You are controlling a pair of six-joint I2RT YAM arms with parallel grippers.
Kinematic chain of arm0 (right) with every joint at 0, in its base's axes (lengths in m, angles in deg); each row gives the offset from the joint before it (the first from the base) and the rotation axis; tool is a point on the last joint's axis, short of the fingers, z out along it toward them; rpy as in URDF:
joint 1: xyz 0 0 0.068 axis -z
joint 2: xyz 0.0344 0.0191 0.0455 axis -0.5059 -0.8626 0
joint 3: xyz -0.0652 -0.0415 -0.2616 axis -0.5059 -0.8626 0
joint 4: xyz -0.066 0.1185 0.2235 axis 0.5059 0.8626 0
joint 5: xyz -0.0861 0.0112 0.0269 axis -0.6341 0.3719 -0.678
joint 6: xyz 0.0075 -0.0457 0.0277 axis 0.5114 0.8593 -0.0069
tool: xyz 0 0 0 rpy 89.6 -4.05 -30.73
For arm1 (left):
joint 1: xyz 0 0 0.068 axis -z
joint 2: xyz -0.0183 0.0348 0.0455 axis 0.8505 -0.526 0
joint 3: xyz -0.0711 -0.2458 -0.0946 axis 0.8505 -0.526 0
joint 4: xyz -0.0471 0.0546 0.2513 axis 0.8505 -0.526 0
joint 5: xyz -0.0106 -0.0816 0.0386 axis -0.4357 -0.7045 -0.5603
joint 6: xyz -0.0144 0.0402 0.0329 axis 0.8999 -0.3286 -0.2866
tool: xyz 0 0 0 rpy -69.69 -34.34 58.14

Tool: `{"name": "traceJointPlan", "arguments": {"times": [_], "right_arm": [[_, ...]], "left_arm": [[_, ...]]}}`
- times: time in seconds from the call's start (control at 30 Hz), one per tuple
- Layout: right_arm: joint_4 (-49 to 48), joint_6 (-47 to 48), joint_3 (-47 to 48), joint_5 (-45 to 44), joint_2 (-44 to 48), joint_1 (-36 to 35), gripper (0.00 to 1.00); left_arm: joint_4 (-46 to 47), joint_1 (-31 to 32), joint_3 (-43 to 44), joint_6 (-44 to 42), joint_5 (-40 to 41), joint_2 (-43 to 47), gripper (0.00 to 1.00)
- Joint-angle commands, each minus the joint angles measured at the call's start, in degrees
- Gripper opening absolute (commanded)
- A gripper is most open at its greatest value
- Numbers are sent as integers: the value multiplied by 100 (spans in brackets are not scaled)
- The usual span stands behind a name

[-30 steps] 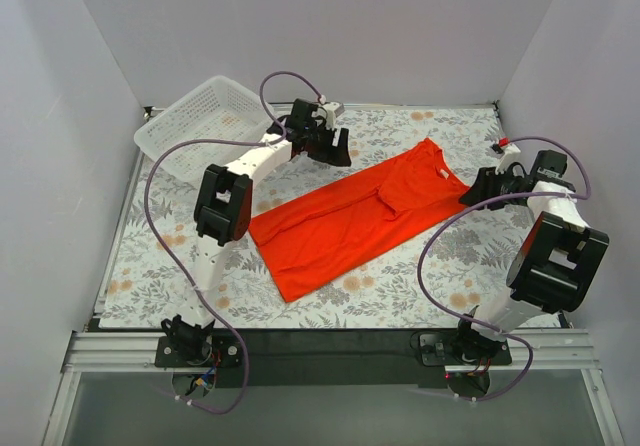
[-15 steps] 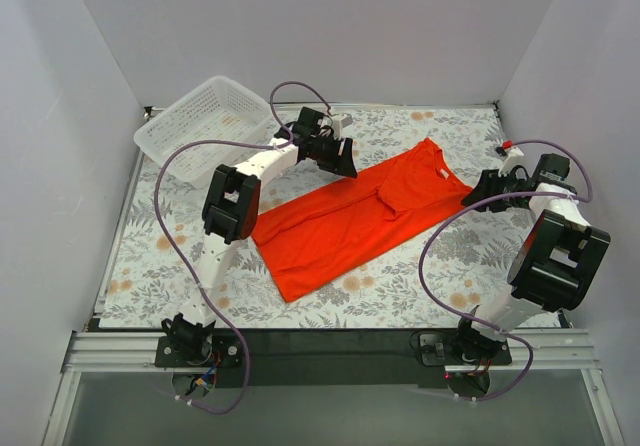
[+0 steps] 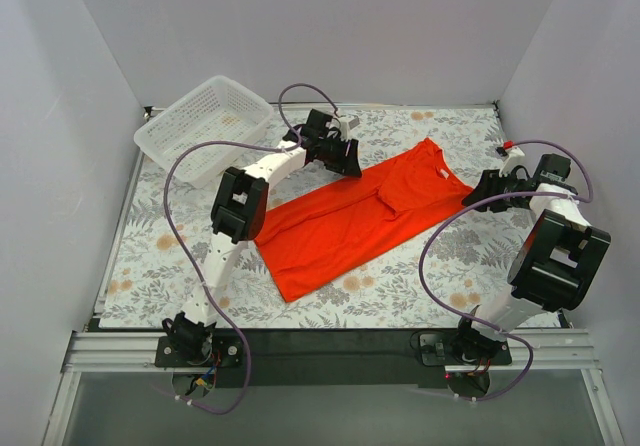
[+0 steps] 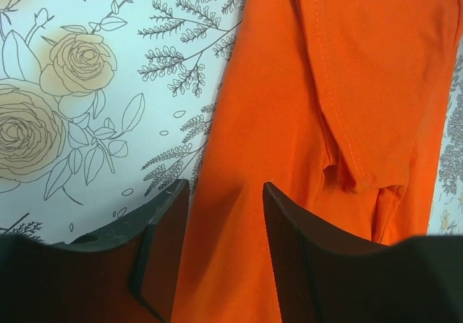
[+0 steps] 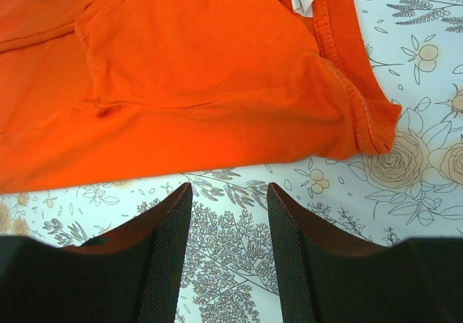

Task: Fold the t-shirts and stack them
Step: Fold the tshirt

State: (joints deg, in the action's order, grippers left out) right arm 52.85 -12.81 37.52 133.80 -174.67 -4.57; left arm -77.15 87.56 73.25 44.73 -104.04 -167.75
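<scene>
Centrally, the t-shirt [image 3: 350, 221] is lying as a long diagonal strip on the bench [image 3: 160, 251]. The left claw [image 4: 224, 193], half-open, is straddling its upper edge. The right claw [image 5: 230, 189], half-open and empty, is hovering beside the collar. The fabric looks thin and limp, so it is probably best pinched at hems or corners.

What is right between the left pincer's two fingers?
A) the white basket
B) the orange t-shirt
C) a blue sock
B: in the left wrist view, the orange t-shirt fills the gap at the left pincer, while the white basket sits away in the far left corner of the table.
</scene>
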Motion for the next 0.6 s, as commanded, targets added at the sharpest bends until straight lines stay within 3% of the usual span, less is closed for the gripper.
{"name": "traceJointPlan", "arguments": {"times": [0.0,0.07,0.2,0.23,0.33,0.57], "right_arm": [[-90,10,-40,145,-30,37,45],[-98,10,-40,145,-30,37,45],[-98,10,-40,128,-30,37,45],[-98,10,-31,128,-30,37,45],[-98,10,-31,128,-39,45,45],[-98,28,-31,84,-39,46,45]], "left_arm": [[-32,120,203,-37,124,-98,42],[-40,181,238,-37,150,-177,40],[-58,216,229,-45,352,-230,24],[-58,217,229,-28,483,-230,13],[-49,217,247,-28,659,-195,0],[56,50,282,191,1256,-151,0]]}}
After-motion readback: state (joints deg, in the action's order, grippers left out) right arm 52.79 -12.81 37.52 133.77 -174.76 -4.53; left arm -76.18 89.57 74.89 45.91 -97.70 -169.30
